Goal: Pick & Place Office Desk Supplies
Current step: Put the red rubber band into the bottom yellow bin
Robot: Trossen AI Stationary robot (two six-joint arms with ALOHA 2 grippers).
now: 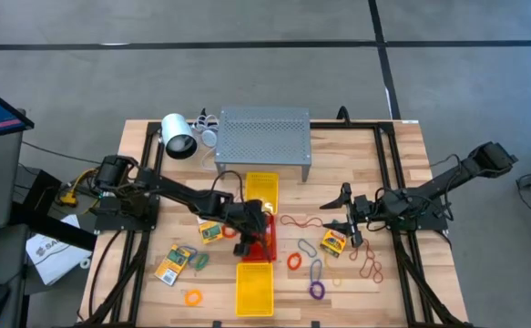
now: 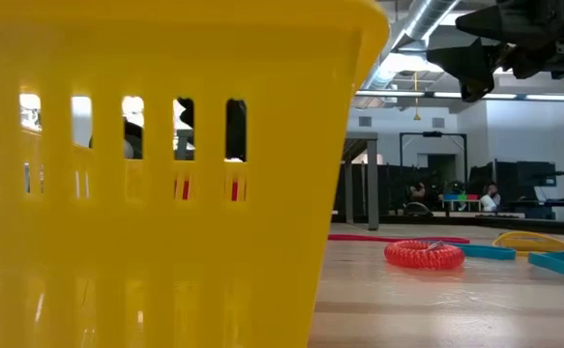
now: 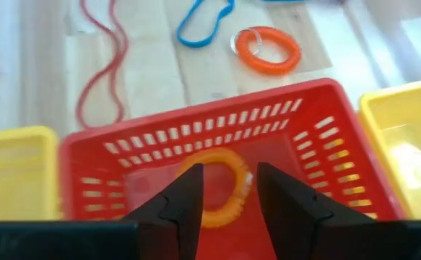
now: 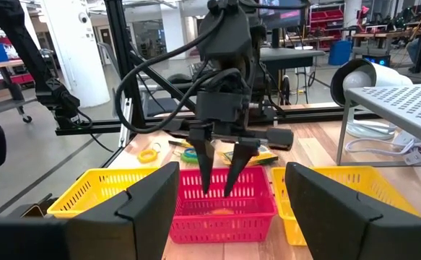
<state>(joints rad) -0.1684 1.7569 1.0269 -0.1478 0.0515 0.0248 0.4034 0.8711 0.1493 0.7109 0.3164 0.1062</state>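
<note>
An orange coil ring lies on the floor of the red tray at the middle of the table. My left gripper hangs open just above that ring, a finger on either side, touching nothing; from across the table it shows reaching into the tray. My right gripper waits open and level to the right, above the table. Card packets and loose loops in orange, purple, blue and red lie on the wood.
Yellow trays stand on the far side and the near side of the red tray. A grey perforated stand and a white cylinder sit at the back. Brown bands lie near the right arm.
</note>
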